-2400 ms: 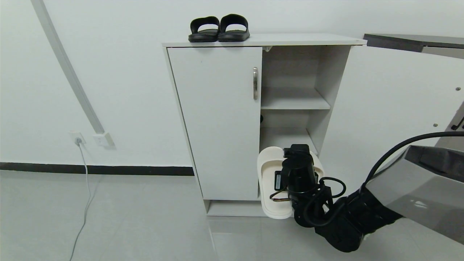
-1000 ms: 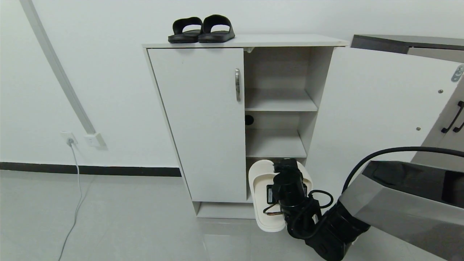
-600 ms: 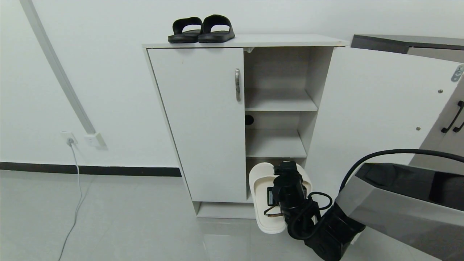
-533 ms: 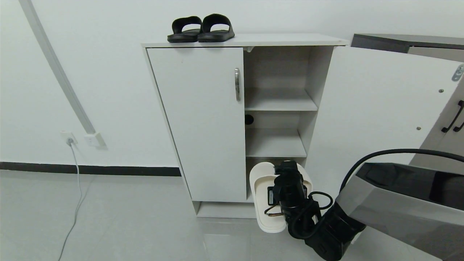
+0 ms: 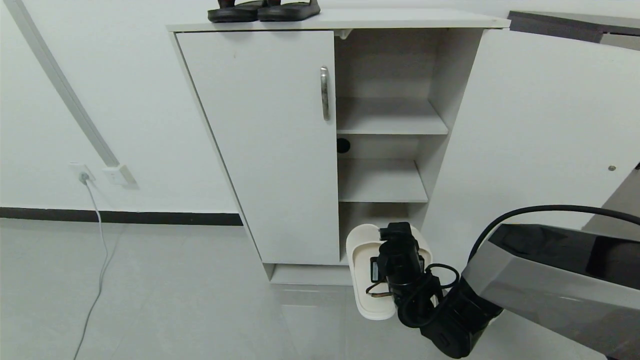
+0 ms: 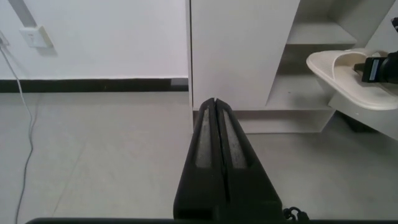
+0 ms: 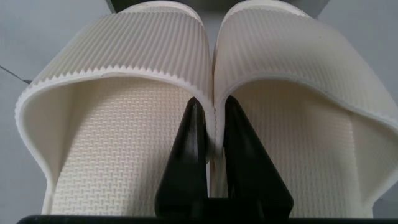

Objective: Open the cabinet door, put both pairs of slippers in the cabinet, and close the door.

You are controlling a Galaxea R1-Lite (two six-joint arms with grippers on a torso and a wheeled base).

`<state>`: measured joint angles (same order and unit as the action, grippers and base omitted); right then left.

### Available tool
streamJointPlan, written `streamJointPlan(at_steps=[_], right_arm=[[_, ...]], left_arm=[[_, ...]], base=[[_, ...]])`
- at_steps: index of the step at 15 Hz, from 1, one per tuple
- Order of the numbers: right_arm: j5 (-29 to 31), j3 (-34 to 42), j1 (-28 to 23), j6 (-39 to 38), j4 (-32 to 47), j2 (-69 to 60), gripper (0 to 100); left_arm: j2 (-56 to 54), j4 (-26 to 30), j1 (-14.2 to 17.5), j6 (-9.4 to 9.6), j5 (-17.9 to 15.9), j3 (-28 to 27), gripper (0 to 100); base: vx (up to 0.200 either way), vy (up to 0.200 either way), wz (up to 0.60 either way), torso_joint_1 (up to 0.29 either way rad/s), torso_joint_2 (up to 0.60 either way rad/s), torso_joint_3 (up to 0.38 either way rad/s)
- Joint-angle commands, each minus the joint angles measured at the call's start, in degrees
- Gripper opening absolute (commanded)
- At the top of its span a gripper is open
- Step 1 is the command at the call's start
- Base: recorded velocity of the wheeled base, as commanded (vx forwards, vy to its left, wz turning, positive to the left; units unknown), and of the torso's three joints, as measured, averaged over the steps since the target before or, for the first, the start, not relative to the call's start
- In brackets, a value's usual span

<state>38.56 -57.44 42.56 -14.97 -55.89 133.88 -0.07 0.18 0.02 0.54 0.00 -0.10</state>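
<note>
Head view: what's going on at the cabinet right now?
The right hand is shut on the white slippers, pinching the pair's touching inner edges, and holds them at the mouth of the lowest compartment of the cabinet. The right door stands open; the left door is closed. The black slippers sit on top, not yet put away. The left hand is shut, empty, above the floor.
</note>
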Motion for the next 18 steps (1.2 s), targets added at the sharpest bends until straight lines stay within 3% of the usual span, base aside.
streamJointPlan(at_steps=[1,5,11,18], right_arm=[[0.1,-0.7,0.0,0.0,0.0,1.4,0],[0.6,-0.3,0.0,0.5,-2.5,1.6,0],[0.6,1.7,-2.0,12.5,-24.1,5.4,0],[0.5,-0.3,-3.3,13.4,-26.6,4.6,0]], left_arm=[[0.2,0.0,0.1,-0.01,0.0,0.0,0],[0.1,0.0,0.1,-0.01,0.1,0.1,0],[0.1,-0.1,0.1,-0.01,0.0,0.1,0],[0.1,0.0,0.1,-0.01,0.1,0.0,0]], base=[[0.000,0.000,0.00,-0.002,0.01,-0.193],[0.000,0.000,0.00,0.006,0.00,-0.151],[0.000,0.000,0.00,0.000,0.00,0.000],[0.000,0.000,0.00,0.000,0.00,0.000]])
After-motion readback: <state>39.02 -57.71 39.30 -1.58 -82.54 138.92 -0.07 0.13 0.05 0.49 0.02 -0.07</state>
